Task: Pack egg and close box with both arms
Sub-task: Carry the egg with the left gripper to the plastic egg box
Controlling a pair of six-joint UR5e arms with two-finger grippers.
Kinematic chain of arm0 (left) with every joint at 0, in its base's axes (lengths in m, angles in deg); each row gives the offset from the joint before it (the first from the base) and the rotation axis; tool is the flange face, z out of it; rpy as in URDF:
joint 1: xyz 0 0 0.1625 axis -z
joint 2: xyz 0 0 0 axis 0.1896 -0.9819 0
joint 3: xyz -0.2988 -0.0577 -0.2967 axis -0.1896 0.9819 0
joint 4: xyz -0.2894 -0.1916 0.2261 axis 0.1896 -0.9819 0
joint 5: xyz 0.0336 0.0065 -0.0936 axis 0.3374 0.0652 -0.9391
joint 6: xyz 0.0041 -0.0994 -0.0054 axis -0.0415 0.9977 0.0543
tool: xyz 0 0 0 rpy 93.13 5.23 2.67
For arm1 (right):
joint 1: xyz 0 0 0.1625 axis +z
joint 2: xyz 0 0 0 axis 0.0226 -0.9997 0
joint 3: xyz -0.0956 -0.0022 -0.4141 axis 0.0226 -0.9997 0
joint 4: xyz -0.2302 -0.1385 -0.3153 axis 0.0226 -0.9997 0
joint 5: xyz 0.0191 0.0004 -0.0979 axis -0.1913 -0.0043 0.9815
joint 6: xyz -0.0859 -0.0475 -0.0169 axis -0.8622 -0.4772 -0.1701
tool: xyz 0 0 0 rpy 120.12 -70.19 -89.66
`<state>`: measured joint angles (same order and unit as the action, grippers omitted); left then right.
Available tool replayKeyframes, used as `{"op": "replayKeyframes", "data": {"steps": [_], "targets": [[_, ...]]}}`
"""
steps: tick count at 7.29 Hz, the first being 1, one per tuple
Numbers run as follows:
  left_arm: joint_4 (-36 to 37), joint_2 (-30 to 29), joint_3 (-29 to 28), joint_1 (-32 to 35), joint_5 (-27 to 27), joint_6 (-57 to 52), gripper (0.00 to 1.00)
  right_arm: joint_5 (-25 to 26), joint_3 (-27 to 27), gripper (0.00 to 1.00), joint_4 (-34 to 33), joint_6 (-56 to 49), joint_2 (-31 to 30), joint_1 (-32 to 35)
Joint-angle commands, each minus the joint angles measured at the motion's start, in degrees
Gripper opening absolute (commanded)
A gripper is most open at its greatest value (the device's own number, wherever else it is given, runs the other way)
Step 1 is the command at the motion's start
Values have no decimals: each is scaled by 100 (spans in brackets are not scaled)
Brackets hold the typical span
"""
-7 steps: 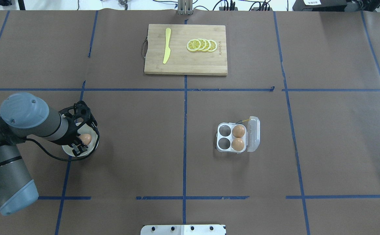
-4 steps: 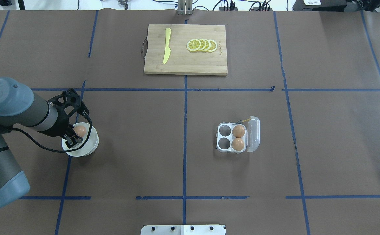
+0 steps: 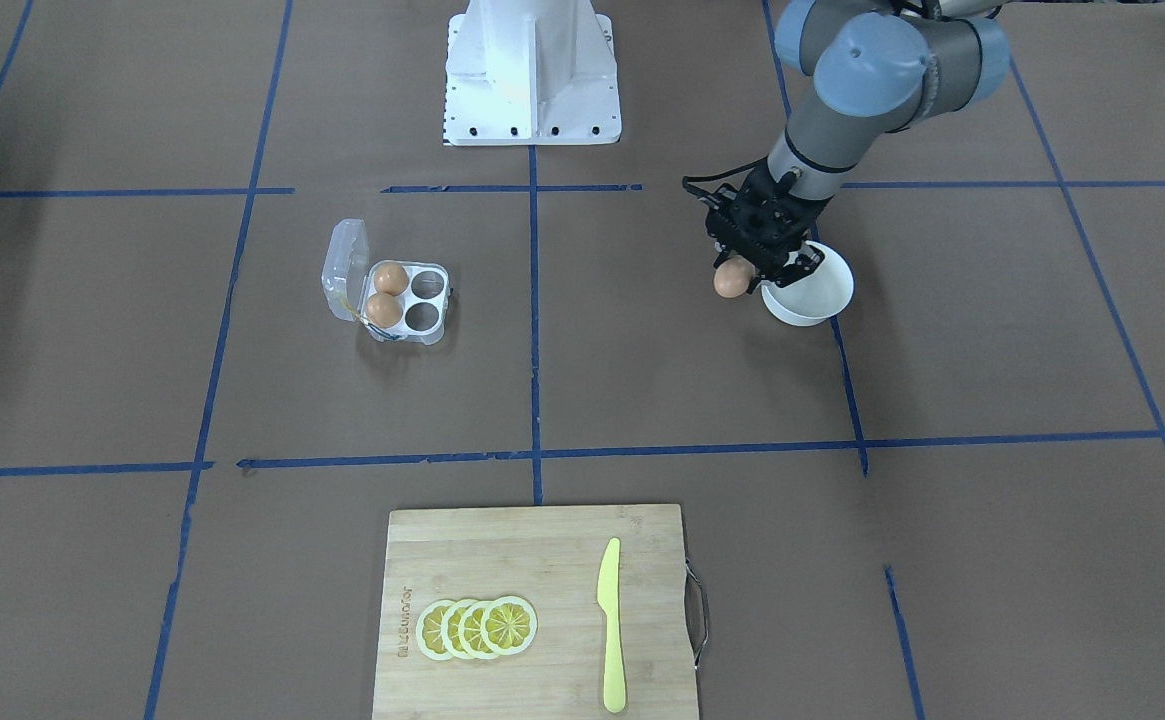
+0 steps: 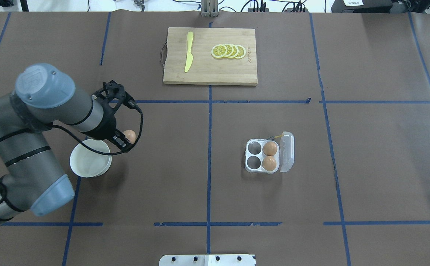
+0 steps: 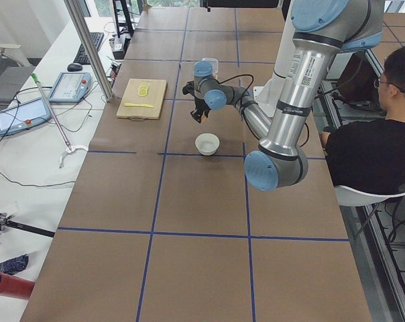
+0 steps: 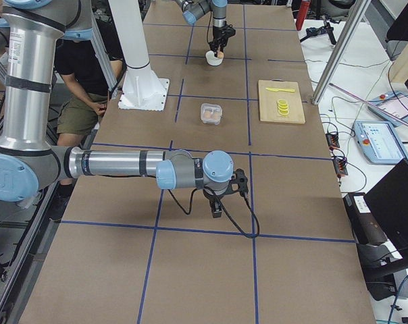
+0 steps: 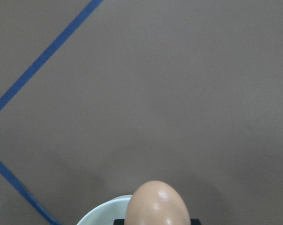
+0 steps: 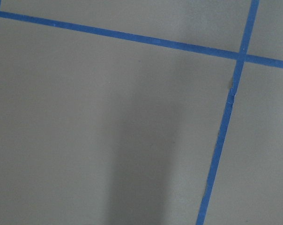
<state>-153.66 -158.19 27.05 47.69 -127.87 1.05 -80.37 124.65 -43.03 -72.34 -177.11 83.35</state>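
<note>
Egg [image 4: 129, 135] is gripped between the left fingers [image 4: 120, 142], clear of the tabletop [image 4: 185, 159] and just past the right rim of the white bowl [image 4: 75, 170] in the overhead view. Bare tabletop is seen from there to the box [image 4: 247, 155], well apart to the right, lid open, two other eggs [image 4: 269, 148] in its right cells. Whether the right fingers [image 6: 217, 212] are open or closed cannot be told.

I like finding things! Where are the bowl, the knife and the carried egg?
bowl [image 4: 89, 163]: overhead view, bare inside.
knife [image 4: 189, 51]: overhead view, blade middle.
carried egg [image 4: 129, 135]: overhead view, visible side.
</note>
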Motion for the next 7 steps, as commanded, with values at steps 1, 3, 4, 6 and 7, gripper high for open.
{"op": "replayKeyframes", "data": {"steps": [1,3,4,6,7], "targets": [[-522,-996,-839,-597,-163,1402,0,5,0,100,0,-9,0,0],[-1710,-1804,-1867,-1056,-128,2758,0,5,0,100,17,-9,0,0],[-1687,-2261,-2238,-1144,-76,2955,0,-3,0,100,130,0,0,0],[-1696,-2677,-2513,-1346,397,3105,0,-30,9,100,211,0,-9,0],[-1713,-2923,-2792,-1365,417,3297,0,-73,0,100,228,0,-18,0]]}}
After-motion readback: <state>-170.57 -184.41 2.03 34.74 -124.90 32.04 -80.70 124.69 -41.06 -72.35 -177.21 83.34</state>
